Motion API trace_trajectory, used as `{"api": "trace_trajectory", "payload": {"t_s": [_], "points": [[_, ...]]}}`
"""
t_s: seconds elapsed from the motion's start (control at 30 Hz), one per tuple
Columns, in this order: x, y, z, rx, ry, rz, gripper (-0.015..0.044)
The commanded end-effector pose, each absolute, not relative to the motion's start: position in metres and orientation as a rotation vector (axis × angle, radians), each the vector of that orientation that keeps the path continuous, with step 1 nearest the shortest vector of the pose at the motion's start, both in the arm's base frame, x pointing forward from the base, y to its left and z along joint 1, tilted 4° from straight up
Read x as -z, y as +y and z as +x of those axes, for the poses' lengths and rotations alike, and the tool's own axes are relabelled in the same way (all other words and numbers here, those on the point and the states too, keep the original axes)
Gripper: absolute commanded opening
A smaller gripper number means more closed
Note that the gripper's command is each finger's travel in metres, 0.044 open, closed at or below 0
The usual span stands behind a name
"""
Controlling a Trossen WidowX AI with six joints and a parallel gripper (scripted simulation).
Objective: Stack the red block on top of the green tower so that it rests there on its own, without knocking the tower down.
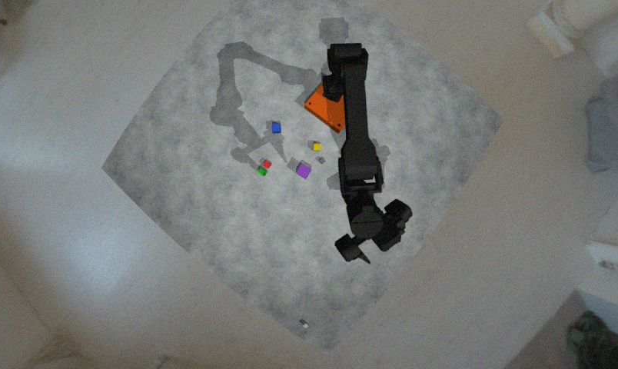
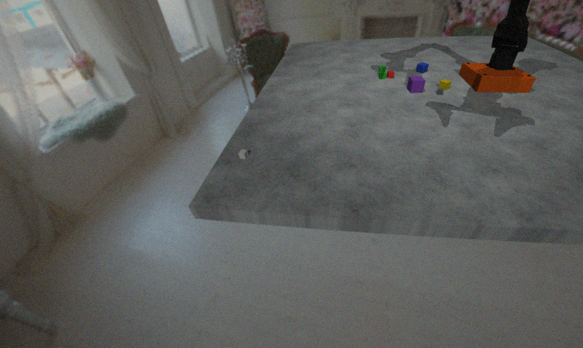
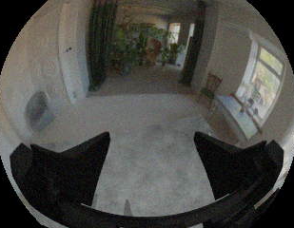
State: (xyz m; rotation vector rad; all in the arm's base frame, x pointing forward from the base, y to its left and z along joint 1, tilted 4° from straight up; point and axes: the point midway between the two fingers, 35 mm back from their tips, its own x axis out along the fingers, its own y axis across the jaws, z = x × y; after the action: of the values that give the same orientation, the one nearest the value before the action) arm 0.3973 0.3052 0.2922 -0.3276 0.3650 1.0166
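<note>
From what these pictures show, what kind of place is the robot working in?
Probably a room in a home. The grey table stands near tall windows with light curtains, a doorway opens on green houseplants, and flowered wallpaper lines the back wall.

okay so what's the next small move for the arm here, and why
Probably swing the open, empty gripper toward the red block. That block sits on the table beside the green tower, while the jaws hang well away from both, with the purple block in between.

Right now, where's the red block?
In the top view the red block sits on the table, right beside the green tower and left of the purple cube, far from the gripper.
</note>
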Motion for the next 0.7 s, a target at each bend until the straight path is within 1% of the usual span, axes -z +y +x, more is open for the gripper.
{"api": "trace_trajectory", "payload": {"t_s": [0.0, 0.17, 0.3, 0.47, 0.67], "points": [[-0.264, 0.268, 0.419, -0.900, 0.491, -0.309, 0.0440], [-0.217, 0.201, 0.443, -0.703, 0.702, -0.262, 0.0440], [-0.182, 0.144, 0.450, -0.543, 0.865, -0.216, 0.0440], [-0.145, 0.074, 0.445, -0.348, 1.055, -0.151, 0.0440], [-0.107, -0.003, 0.421, -0.125, 1.267, -0.064, 0.0440]]}}
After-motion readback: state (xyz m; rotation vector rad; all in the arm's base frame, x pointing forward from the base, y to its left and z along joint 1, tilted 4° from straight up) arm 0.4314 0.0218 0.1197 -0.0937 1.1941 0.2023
